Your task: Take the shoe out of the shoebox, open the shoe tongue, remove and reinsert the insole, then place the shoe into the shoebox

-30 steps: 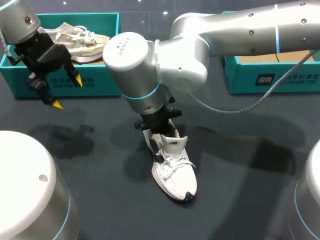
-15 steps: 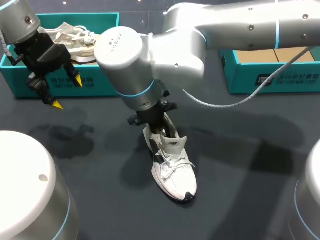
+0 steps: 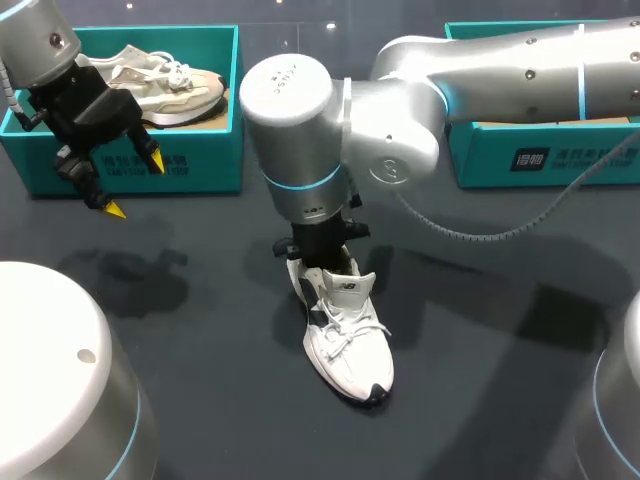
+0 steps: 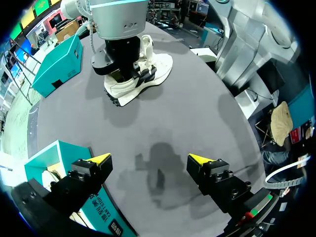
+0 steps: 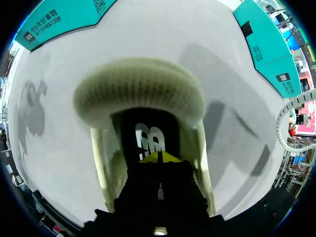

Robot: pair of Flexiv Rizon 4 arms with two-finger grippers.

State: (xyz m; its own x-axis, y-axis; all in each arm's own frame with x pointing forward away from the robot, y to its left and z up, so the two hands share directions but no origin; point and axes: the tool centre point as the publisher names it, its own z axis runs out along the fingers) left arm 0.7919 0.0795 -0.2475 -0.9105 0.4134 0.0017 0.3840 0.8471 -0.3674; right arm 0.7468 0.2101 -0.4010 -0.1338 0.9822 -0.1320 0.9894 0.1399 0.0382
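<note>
A white shoe (image 3: 348,335) with a dark toe stands on the dark table, toe toward me. My right gripper (image 3: 322,256) reaches down into its heel opening from behind. In the right wrist view the yellow tips (image 5: 159,157) are pressed together inside the shoe, under the padded heel collar (image 5: 140,94), and whether they pinch the insole is hidden. My left gripper (image 3: 135,185) hangs open and empty in front of the left teal shoebox (image 3: 205,160). From the left wrist, the open left gripper (image 4: 150,159) is over bare table, with the shoe (image 4: 150,74) well ahead.
The left shoebox holds a beige shoe (image 3: 160,80). A second teal shoebox (image 3: 540,150) stands at the back right, under my right arm. It also shows ahead of the left gripper, beyond the shoe, as a teal box (image 4: 59,61). White robot bases fill the near corners.
My right arm's wrist housing swung left and then back right above the shoe, while its gripper stayed in the heel opening. The shoe and my left arm kept still.
</note>
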